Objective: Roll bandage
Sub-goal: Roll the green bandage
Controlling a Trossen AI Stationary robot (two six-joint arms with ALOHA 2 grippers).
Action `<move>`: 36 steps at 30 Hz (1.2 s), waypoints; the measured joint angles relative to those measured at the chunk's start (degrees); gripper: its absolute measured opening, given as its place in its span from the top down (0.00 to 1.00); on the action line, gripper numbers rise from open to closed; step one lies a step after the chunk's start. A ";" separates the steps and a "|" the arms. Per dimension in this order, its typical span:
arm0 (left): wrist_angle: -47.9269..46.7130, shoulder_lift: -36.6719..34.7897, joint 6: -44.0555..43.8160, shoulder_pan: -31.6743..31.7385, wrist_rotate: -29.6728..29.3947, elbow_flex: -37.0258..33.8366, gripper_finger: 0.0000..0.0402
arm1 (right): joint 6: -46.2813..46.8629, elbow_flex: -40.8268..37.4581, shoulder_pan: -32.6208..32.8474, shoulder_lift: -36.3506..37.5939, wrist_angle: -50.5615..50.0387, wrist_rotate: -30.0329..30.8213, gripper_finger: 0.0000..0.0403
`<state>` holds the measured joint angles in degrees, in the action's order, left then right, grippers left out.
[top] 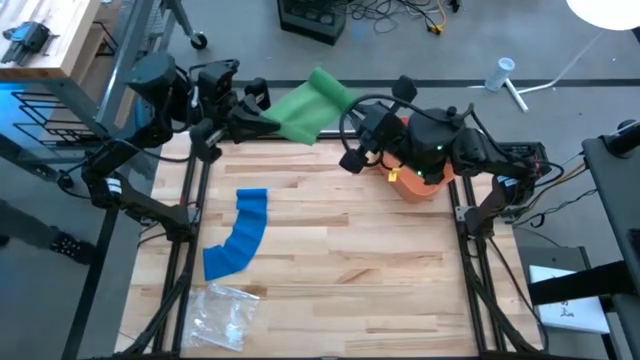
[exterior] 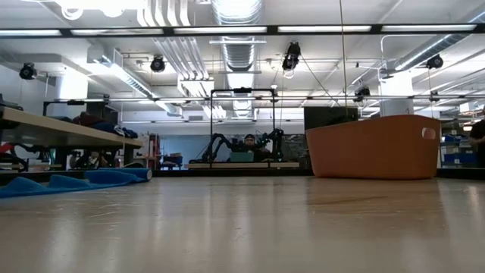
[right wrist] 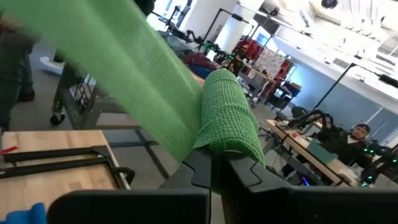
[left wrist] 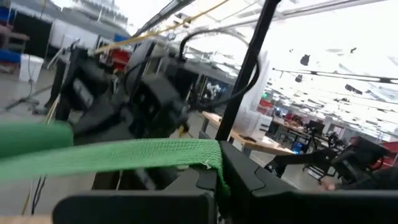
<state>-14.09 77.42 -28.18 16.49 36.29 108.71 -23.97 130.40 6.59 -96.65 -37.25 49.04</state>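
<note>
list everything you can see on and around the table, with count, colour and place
green bandage: 1, green, held in the air over the table's far edge, stretched between both grippers
blue bandage: 1, blue, lying unrolled on the table's left part
plastic bag: 1, clear, near left corner, just in front of the blue bandage's near end
bin: 1, orange, far right of the table, partly under the right arm
table: 1, light wood
left gripper: 1, dark, shut on the green bandage
right gripper: 1, dark, shut on the green bandage
</note>
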 joint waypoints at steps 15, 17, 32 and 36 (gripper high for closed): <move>1.45 0.80 0.44 -0.02 -1.52 0.02 1.00 | 2.45 -0.21 0.02 -0.16 -0.21 -2.41 0.99; 1.43 0.82 0.42 -0.02 -1.92 0.02 1.00 | 2.48 -0.23 0.02 -0.16 -0.34 -2.66 0.99; 1.67 1.08 0.00 0.00 -7.54 0.02 1.00 | 6.70 -0.36 0.02 -0.18 -4.39 -4.75 0.99; 2.05 1.56 -0.02 0.00 -8.63 0.02 1.00 | 7.59 -0.40 0.02 -0.43 -4.48 -8.18 0.99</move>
<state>-12.04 78.98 -28.21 16.49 27.66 108.73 -16.38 129.99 6.61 -97.08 -41.73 40.86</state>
